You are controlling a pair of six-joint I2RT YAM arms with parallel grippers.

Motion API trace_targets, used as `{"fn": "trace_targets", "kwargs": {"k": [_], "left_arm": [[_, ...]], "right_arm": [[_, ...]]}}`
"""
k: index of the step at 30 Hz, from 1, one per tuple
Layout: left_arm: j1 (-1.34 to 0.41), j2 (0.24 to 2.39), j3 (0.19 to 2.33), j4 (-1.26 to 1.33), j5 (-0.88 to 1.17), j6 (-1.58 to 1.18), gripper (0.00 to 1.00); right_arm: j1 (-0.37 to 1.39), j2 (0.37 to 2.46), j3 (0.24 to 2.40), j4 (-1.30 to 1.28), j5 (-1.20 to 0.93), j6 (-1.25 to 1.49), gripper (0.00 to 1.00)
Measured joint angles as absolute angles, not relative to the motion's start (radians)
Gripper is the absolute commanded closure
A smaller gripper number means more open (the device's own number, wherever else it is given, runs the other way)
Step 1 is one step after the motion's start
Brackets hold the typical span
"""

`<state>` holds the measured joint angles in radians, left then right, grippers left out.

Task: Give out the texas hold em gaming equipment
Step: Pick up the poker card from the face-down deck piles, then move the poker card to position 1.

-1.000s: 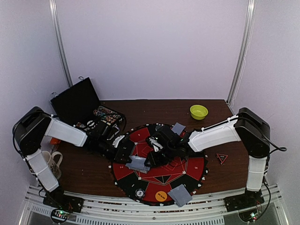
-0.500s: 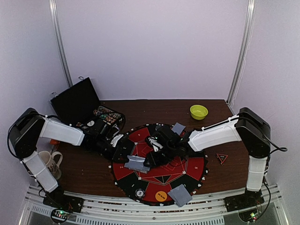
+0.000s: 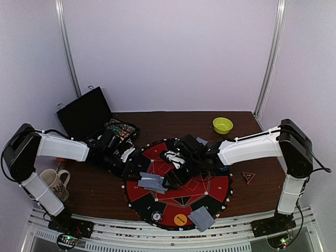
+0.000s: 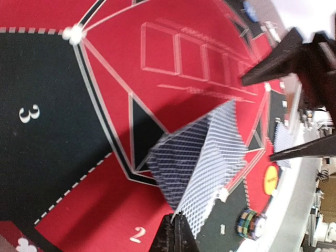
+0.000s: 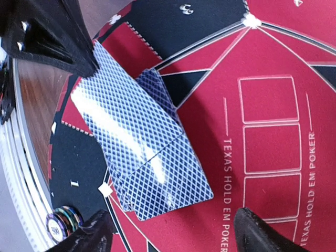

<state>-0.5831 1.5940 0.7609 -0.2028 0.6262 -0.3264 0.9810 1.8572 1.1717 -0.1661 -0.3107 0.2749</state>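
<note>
Left jaws: pressed together, pinching one corner of the playing cards (image 4: 202,163); the frame edge cuts off most of the jaws.
Right jaws: spread wide just beside the cards, not gripping them.
Cards: fanned, backs up, tilted over the poker mat (image 4: 63,131); faces and count hidden.
Chip stack (image 5: 62,223): at the mat's rim, partly behind a right jaw.
Orange button disc (image 4: 271,178): blurred.
</note>
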Motion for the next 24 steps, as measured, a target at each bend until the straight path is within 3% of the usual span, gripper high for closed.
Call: {"fn": "trace_targets", "kwargs": {"k": [4,14,24], "left_arm": [[-0.563,1.538,0.774,-0.243,0.678,-0.3,1.0],[-0.368,1.418,0.808,-0.344,0.691,-0.281,1.0],[-0.303,1.419,0.814,-0.392,0.627,-0.27,1.0]], "right_arm": [[0.981,1.876,1.228,-0.219,-0.313,0.136,0.0],[0.986,2.061,1.475,-0.38,-0.313,-0.11,0.0],[1.021,2.119,1.525,-0.454,-0.305,-0.177,0.02]]}}
